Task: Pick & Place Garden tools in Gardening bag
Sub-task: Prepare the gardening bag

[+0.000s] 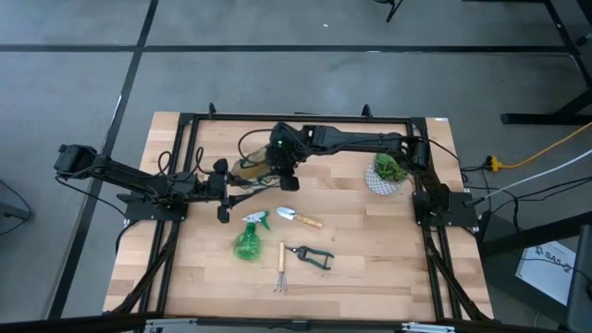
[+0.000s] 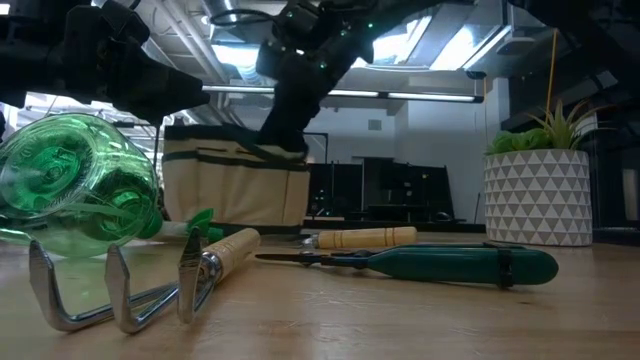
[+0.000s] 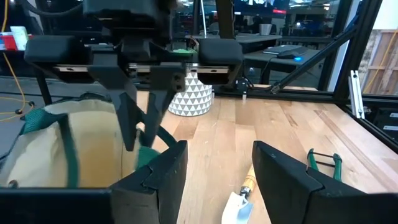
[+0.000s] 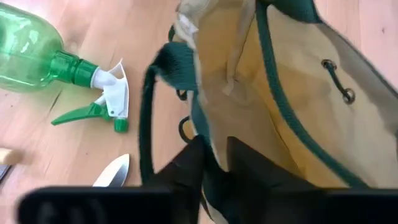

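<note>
A small beige-khaki fabric gardening bag point(image 1: 252, 170) with dark green trim is seen at the far middle of the pale wood-plank surface point(image 1: 370, 268). The right end effector point(image 4: 214, 163) is set on the bag's near rim, its dark fingers pressed together on the cloth edge and green trim, as the right wrist view shows; the soft tan lining and a metal eyelet are seen there. The left end effector point(image 3: 214, 180) is held just left of the bag with its blocky fingers spread and nothing between them.

On the surface, nearer than the bag, lie the green translucent plastic spray bottle point(image 1: 248, 239) with white and green trigger, the wooden-handled silver trowel point(image 1: 298, 217), the wooden-handled small rake point(image 1: 280, 270) with bent metal prongs, and the black pruning shears point(image 1: 311, 256). In the low view the shears' handles appear dark green and the rake's prongs gleam.

A leafy plant in a white pot point(image 1: 388, 176) patterned with triangles stands at the far right. A black metal frame point(image 1: 305, 117) borders the surface; a grey floor point(image 1: 74, 83) is seen from above, an office interior with ceiling lights from the low view.
</note>
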Motion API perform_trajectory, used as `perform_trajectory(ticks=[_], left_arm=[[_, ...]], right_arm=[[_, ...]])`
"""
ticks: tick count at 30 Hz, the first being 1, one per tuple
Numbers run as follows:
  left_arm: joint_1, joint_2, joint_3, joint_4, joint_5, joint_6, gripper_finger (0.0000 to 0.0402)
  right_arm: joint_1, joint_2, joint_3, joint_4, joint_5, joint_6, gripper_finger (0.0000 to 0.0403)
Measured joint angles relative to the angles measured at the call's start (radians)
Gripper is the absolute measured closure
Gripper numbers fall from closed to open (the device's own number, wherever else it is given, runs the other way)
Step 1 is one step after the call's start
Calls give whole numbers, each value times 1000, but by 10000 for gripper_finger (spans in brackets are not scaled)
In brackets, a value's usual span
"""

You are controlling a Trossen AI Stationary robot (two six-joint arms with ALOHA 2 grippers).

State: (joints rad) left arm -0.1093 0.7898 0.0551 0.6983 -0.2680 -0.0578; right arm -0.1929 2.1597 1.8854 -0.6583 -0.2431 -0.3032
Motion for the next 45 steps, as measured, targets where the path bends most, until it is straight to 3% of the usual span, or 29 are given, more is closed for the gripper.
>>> perform_trajectory(ticks=[5,27,45], left_arm=[[0,0,0,0,0,0,225],[0,0,0,0,0,0,224],[0,0,0,0,0,0,224]], right_arm=[[-23,0,0,-40,6,47,396],[-105,-109,0,-452,89,198,402],[32,-120,0,-500,86,273,402]])
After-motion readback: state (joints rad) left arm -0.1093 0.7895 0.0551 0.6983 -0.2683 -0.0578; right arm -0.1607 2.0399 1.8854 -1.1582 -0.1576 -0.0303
